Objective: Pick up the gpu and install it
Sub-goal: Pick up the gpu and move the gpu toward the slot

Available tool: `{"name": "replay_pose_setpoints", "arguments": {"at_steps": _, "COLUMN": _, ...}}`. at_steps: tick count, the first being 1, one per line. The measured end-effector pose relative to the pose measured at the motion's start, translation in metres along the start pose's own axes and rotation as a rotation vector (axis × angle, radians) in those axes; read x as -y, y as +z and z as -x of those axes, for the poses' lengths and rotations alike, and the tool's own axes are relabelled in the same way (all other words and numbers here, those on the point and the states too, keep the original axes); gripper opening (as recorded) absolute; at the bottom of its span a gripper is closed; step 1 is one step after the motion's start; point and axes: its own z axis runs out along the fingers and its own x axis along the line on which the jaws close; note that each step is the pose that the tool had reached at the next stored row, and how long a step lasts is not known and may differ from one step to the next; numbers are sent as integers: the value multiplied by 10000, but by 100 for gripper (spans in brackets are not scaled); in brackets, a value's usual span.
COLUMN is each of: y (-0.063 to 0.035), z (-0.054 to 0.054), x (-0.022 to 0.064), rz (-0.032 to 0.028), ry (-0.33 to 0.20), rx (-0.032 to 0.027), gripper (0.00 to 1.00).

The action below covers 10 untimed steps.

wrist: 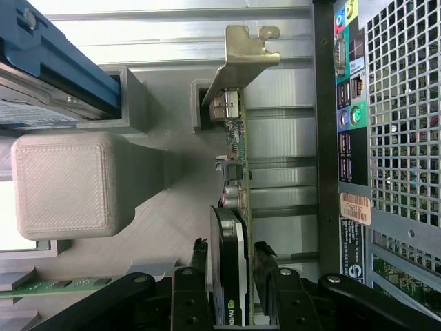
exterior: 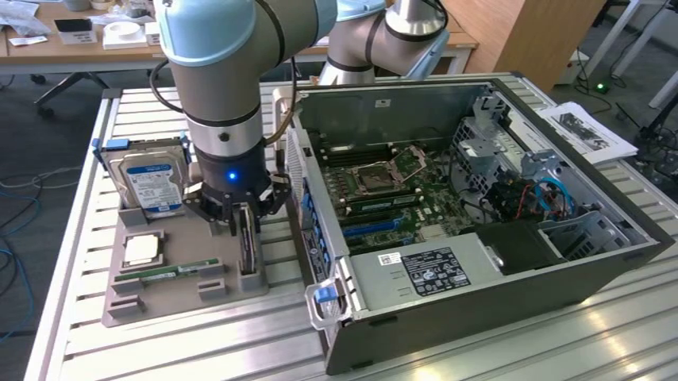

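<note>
On the slatted metal table (exterior: pixel 212 349), beside the computer case (exterior: pixel 509 294), the gripper (wrist: pixel 231 265) straddles the graphics card (wrist: pixel 229 231) standing in a grey rack (exterior: pixel 170 295); its bottom edge is hidden.

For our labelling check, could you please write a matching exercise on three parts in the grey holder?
1 silver hard drive with blue-white label
2 narrow green RAM stick
3 dark flat gpu card with silver bracket

A on edge, nearest the open black computer case
B lying low along the grey plastic holder
C upright in a blue frame

Pairs: 1-C, 2-B, 3-A
</note>
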Motion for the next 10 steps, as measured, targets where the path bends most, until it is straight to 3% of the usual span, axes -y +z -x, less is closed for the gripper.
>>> {"name": "replay_pose_setpoints", "arguments": {"at_steps": 7, "y": 0, "z": 0, "x": 0, "rz": -1, "ry": 0, "rx": 0, "gripper": 39}}
{"name": "replay_pose_setpoints", "arguments": {"at_steps": 8, "y": 0, "z": 0, "x": 0, "rz": -1, "ry": 0, "rx": 0, "gripper": 32}}
{"name": "replay_pose_setpoints", "arguments": {"at_steps": 10, "y": 0, "z": 0, "x": 0, "rz": 0, "ry": 0, "rx": 0, "gripper": 32}}
